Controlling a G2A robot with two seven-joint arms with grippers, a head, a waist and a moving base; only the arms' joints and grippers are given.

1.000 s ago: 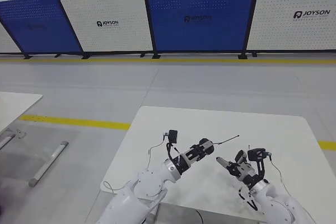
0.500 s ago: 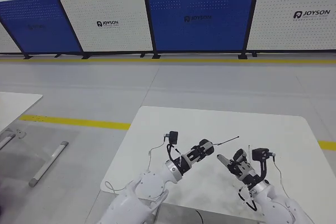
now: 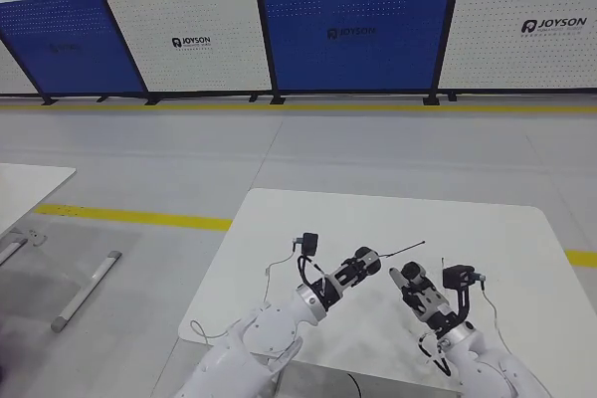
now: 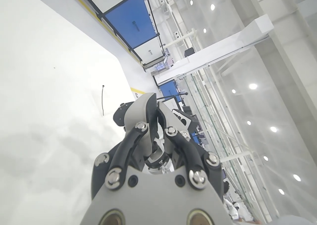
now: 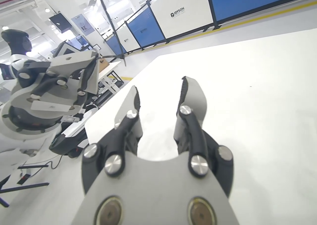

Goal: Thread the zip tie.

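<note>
A thin black zip tie (image 3: 398, 250) sticks out of my left gripper (image 3: 366, 263), which is shut on one end of it above the white table (image 3: 497, 224). The left wrist view shows the closed fingertips (image 4: 154, 102) with the zip tie (image 4: 173, 96) pointing away from them. My right gripper (image 3: 408, 277) hangs open just to the right of it, with nothing between its fingers (image 5: 190, 92). In the right wrist view the left gripper (image 5: 95, 58) holds the zip tie (image 5: 106, 15), which runs up and away. A second black zip tie (image 4: 102, 99) lies flat on the table.
The table's near and left edges (image 3: 219, 289) drop off to grey floor. Blue and white partition panels (image 3: 353, 45) stand far behind. Another white table (image 3: 20, 189) sits at the far left. The table's right half (image 3: 517, 269) is bare but for the second zip tie.
My right gripper has shifted left towards the left gripper and turned, closing about halfway. The left gripper and its zip tie have hardly moved.
</note>
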